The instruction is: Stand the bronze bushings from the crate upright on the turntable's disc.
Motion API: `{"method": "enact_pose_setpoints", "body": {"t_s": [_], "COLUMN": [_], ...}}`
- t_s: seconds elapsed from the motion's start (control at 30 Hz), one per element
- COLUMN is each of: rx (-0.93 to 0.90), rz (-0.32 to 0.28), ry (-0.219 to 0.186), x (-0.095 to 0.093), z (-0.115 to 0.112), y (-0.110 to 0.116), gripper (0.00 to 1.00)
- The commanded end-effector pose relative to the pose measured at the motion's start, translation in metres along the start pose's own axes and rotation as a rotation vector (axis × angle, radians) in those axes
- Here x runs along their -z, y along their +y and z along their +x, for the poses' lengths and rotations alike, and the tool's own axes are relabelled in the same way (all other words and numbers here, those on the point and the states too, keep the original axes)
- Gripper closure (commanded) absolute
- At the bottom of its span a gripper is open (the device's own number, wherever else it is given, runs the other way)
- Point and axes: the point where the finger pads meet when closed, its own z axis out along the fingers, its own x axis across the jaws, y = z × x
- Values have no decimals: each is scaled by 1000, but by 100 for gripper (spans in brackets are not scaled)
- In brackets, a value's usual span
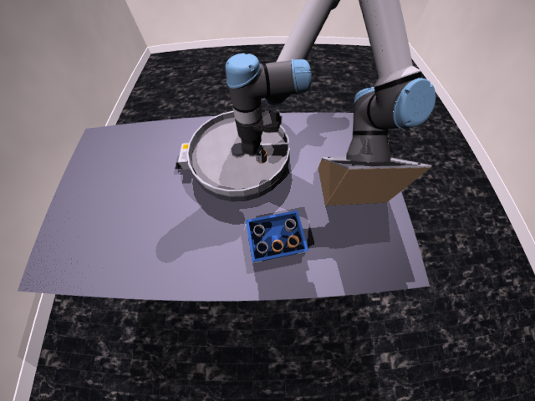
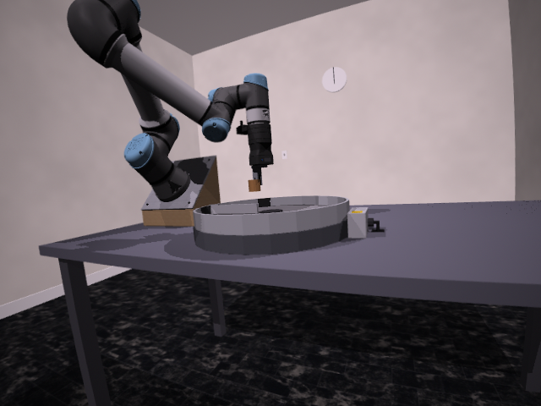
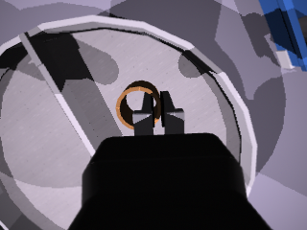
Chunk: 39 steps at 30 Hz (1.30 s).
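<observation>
Our gripper (image 1: 261, 150) (image 2: 258, 179) (image 3: 156, 103) nearly closed, fingers pinching wall of bronze bushing (image 1: 263, 157) (image 2: 254, 185) (image 3: 121, 113), upright, held above turntable disc (image 1: 216, 157) (image 3: 34, 129) near far edge of table (image 1: 112, 207) (image 2: 415, 244); two more bronze bushings (image 1: 277, 246) and three steel bushings (image 1: 262, 247) in blue crate (image 1: 249, 241) (image 3: 297, 35), nearer to near edge

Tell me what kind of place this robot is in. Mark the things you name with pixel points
Probably a small robot workroom or test room: an arm bolted to a sloped wooden stand (image 1: 356, 185) (image 2: 168, 217), a round turntable (image 1: 235, 192) (image 2: 270, 225) (image 3: 251, 144) and a blue crate (image 1: 279, 256) (image 3: 290, 29) of metal rings.
</observation>
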Motion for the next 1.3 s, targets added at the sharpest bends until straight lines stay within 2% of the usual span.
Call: {"method": "enact_pose_setpoints", "body": {"t_s": [0.0, 0.33, 1.27], "rx": [-29, -42, -42], "rz": [0, -1, -1], "ry": [1, 1, 2], "x": [0, 0, 1], "z": [-24, -32, -31], "y": [12, 17, 17], "gripper": [100, 100, 100]}}
